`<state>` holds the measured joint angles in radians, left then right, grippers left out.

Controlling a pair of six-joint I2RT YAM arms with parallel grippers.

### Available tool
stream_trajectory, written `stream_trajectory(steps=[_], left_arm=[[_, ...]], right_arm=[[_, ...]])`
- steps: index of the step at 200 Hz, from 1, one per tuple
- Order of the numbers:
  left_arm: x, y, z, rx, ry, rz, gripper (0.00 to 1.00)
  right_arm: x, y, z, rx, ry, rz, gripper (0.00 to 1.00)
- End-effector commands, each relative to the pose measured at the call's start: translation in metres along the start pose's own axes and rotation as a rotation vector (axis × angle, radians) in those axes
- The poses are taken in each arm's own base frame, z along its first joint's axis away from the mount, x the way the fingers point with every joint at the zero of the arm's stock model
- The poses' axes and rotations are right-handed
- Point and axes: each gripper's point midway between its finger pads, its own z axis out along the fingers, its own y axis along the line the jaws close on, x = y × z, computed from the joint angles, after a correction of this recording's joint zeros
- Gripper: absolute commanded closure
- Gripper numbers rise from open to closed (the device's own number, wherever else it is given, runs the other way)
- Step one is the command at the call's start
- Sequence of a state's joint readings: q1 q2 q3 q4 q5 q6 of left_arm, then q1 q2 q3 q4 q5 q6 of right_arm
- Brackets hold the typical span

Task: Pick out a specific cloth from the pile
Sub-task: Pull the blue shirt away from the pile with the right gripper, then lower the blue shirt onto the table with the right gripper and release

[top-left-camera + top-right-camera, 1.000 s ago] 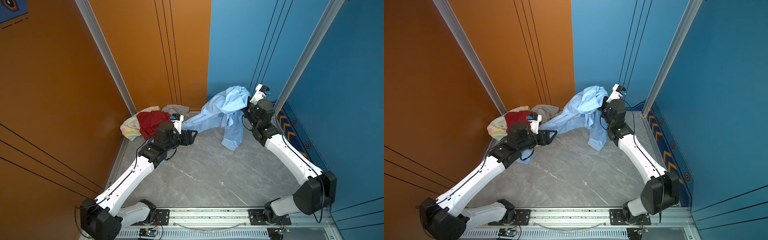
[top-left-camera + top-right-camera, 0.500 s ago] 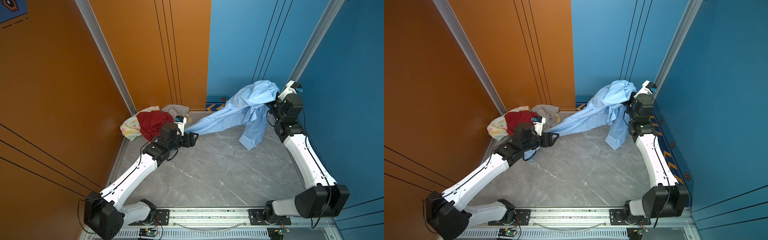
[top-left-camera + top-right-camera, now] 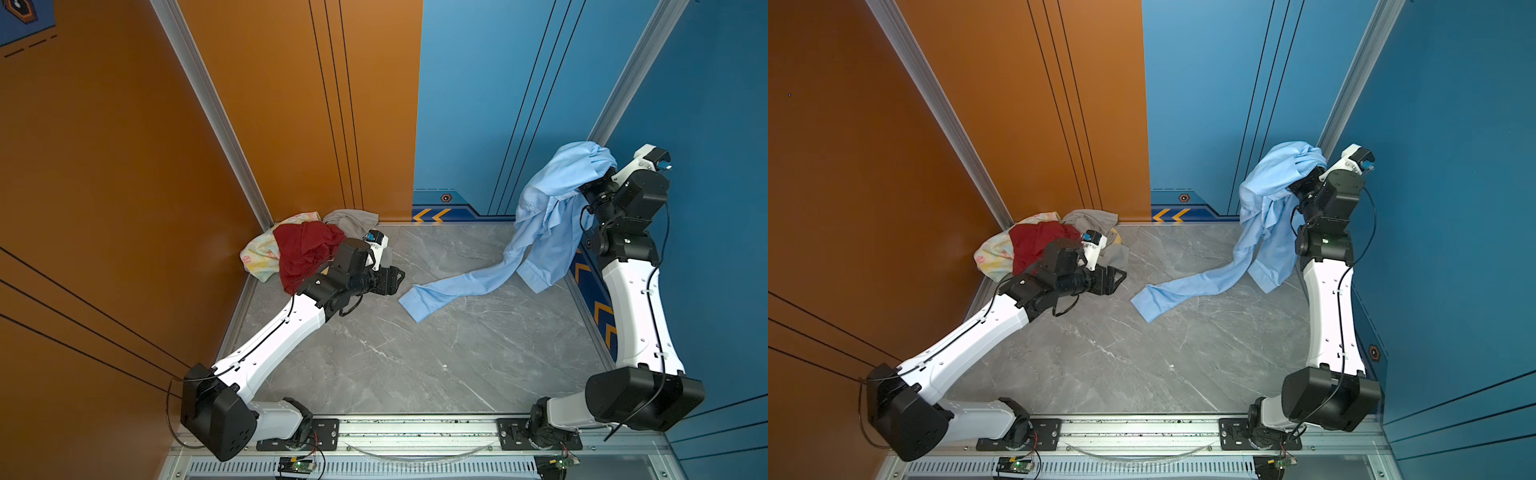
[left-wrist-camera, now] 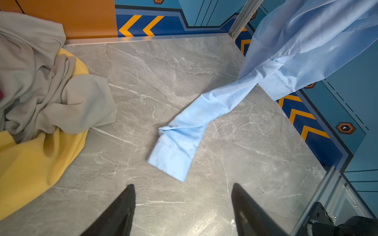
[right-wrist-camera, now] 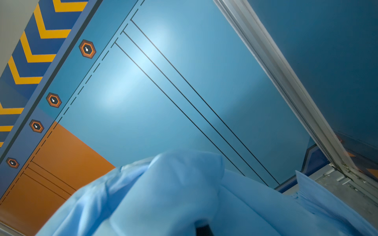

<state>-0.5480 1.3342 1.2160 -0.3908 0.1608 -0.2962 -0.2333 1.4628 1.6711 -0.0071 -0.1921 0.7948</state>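
Sky-blue shirt (image 3: 552, 216) clenched aloft in right tool (image 3: 590, 189), sleeve trailing toward empty, spread left tool (image 3: 397, 282).

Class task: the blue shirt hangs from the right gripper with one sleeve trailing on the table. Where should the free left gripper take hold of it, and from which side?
Probably the sleeve cuff of the blue shirt. It lies flat on the table, apart from the pile, directly ahead of the open left gripper. Come from the pile side, low, along the sleeve's line.
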Motion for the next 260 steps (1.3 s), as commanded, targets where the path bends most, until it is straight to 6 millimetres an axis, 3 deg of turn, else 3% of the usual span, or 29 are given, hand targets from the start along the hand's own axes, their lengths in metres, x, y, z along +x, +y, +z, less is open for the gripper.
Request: stream_trajectory(steps=[1,33,65,94,98,117,172,197,225,260], left_arm=[[0.0,-0.003,-0.003,-0.019,0.056,0.065,0.26],[-0.006,-0.007,-0.001,-0.019,0.077,0.1,0.26],[-0.003,-0.003,0.003,-0.027,0.089,0.092,0.26],[0.004,-0.003,0.012,-0.018,0.116,0.074,0.26],[0.005,-0.003,0.013,-0.018,0.12,0.072,0.26],[0.007,0.0,0.015,-0.022,0.128,0.064,0.26],[0.009,0.007,0.018,-0.003,0.117,0.007,0.26],[0.006,0.011,0.016,-0.006,0.099,-0.015,0.26],[0.003,0.013,0.013,-0.008,0.087,-0.022,0.26],[0.003,0.016,0.009,-0.022,0.076,-0.022,0.26]], right_arm=[[-0.026,0.018,0.003,-0.05,-0.015,-0.001,1.0],[-0.051,0.023,0.014,-0.059,-0.033,-0.016,1.0],[-0.044,0.017,0.021,-0.047,-0.001,-0.023,1.0],[0.002,0.001,0.016,-0.014,0.082,-0.039,1.0],[0.016,-0.01,0.016,0.007,0.105,-0.038,1.0],[0.049,-0.026,0.009,0.032,0.164,-0.025,1.0],[0.123,-0.033,-0.019,0.049,0.302,0.003,1.0],[0.175,-0.05,-0.036,0.096,0.381,0.009,1.0],[0.248,-0.088,-0.051,0.194,0.537,-0.008,1.0],[0.307,-0.136,-0.075,0.347,0.673,-0.078,1.0]])
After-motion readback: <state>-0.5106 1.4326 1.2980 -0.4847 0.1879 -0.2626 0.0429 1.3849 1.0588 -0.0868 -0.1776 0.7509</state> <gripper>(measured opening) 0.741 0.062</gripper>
